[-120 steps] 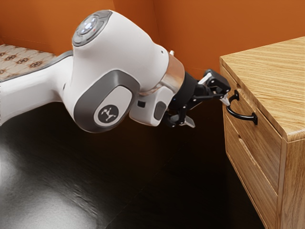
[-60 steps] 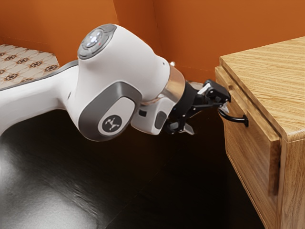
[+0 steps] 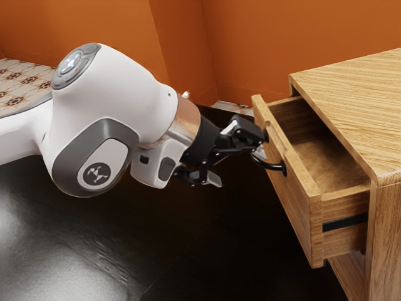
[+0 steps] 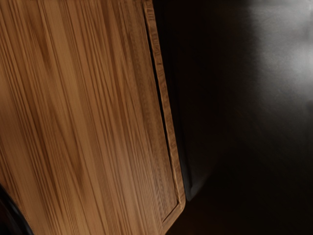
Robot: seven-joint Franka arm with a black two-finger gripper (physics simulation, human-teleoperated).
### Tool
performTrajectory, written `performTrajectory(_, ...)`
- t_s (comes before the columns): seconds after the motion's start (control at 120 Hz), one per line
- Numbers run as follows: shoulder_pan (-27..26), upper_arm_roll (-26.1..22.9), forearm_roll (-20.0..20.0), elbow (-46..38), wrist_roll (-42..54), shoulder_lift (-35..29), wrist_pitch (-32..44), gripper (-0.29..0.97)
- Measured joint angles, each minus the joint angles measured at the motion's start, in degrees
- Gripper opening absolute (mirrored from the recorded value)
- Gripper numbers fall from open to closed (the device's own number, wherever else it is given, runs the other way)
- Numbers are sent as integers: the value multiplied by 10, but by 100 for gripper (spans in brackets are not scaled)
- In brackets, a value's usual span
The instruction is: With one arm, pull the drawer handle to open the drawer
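Observation:
A wooden cabinet (image 3: 351, 106) stands at the exterior view's right. Its top drawer (image 3: 301, 182) is pulled well out, showing a bare wooden inside. A black curved handle (image 3: 270, 164) sits on the drawer front. My gripper (image 3: 255, 143) is at the upper end of that handle, fingers wide apart, one hooked behind it. In the wrist view the drawer front (image 4: 83, 122) runs close under my hand, its edge against the dark floor (image 4: 244, 122).
A second, lower drawer front (image 3: 351, 276) sits shut under the open one. The floor (image 3: 125, 251) is dark and glossy. Orange walls (image 3: 263, 37) stand behind, with a patterned tile patch (image 3: 22, 78) at the exterior view's left.
My hand has drawn back toward the exterior view's left with the handle hooked on one finger. The drawer went from shut to slightly out to well open.

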Motion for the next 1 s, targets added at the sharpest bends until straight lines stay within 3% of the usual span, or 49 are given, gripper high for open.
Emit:
performTrajectory(0.367,9,7,12,-33,1,-64,-60,68)
performTrajectory(0.467,17,8,10,-56,0,-87,-75,77)
performTrajectory(0.692,26,8,19,-93,0,-143,-105,68)
performTrajectory(1.0,31,20,33,-112,-1,-178,-131,68)
